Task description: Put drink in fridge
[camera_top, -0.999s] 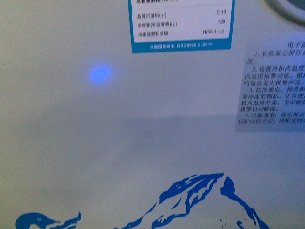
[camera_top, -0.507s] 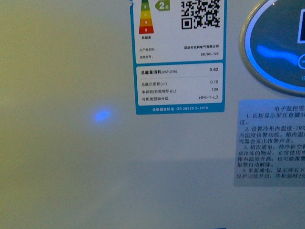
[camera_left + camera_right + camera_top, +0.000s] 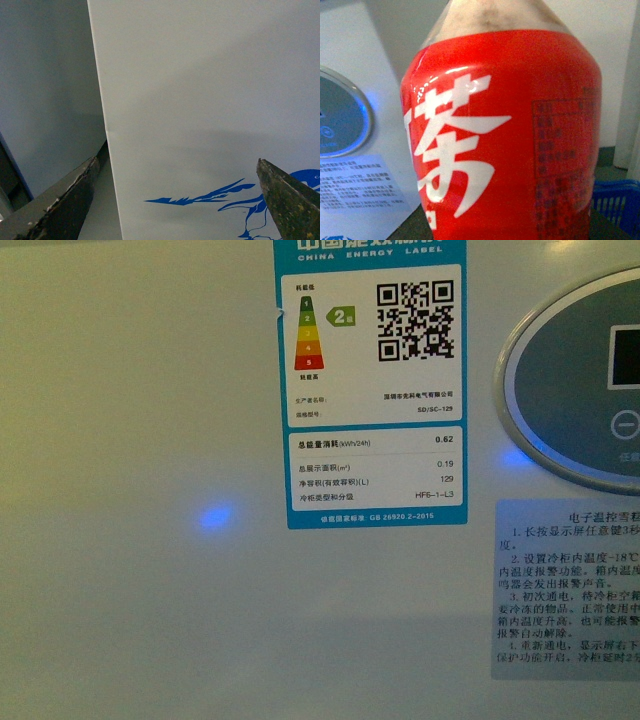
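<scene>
The drink (image 3: 505,135) fills the right wrist view: a bottle with a red label and big white characters, brown liquid showing above the label. My right gripper is shut on it, though its fingers are hidden behind the bottle. The fridge (image 3: 130,390) shows as a white front wall very close in the front view. Its blue picture (image 3: 210,195) appears in the left wrist view. There my left gripper (image 3: 177,161) stands open, with nothing between its dark fingertips (image 3: 75,200), just in front of that wall. The fridge's lids are out of view.
On the fridge front are a blue energy label (image 3: 368,390), an oval control panel (image 3: 590,390) with a blue glow, and an instruction sticker (image 3: 565,590). A blue plastic crate (image 3: 615,200) stands behind the bottle. The fridge's vertical corner edge (image 3: 102,125) borders a grey wall.
The front view has risen up the fridge wall. The mountain and penguin picture slid out at the bottom, while the energy label and oval panel came mostly into view.
</scene>
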Motion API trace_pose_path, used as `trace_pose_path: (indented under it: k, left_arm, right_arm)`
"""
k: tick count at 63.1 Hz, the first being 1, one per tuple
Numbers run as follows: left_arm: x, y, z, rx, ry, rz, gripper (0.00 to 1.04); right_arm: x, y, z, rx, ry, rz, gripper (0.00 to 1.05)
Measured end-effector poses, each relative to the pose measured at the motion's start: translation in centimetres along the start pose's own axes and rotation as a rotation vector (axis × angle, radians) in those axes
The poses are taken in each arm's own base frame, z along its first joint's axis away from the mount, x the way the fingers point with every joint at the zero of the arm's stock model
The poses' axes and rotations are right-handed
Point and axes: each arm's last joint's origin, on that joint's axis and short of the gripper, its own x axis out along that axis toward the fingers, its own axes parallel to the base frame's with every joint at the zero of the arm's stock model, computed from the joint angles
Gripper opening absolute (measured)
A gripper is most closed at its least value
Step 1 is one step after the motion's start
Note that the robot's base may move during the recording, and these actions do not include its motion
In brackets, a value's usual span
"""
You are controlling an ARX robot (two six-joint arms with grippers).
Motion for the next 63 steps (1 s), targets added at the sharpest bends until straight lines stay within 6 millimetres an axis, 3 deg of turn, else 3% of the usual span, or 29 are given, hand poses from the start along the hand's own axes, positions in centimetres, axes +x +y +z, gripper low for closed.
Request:
trace_pose_path:
  k: [15,36,63]
  left_arm:
    - [0.0,0.0,0.0,0.0,0.0,0.0,0.97]
    - [0.0,0.0,0.0,0.0,0.0,0.0,0.97]
    - [0.0,0.0,0.0,0.0,0.0,0.0,0.97]
  right_arm:
    - [0.0,1.3,-0.5,-0.019,-0.013,0.005,0.38]
    - [0.0,1.5,-1.1,-0.046,-0.051,-0.099,0.38]
    - [0.0,1.5,-1.1,-0.05,-0.052,-0.101,0.38]
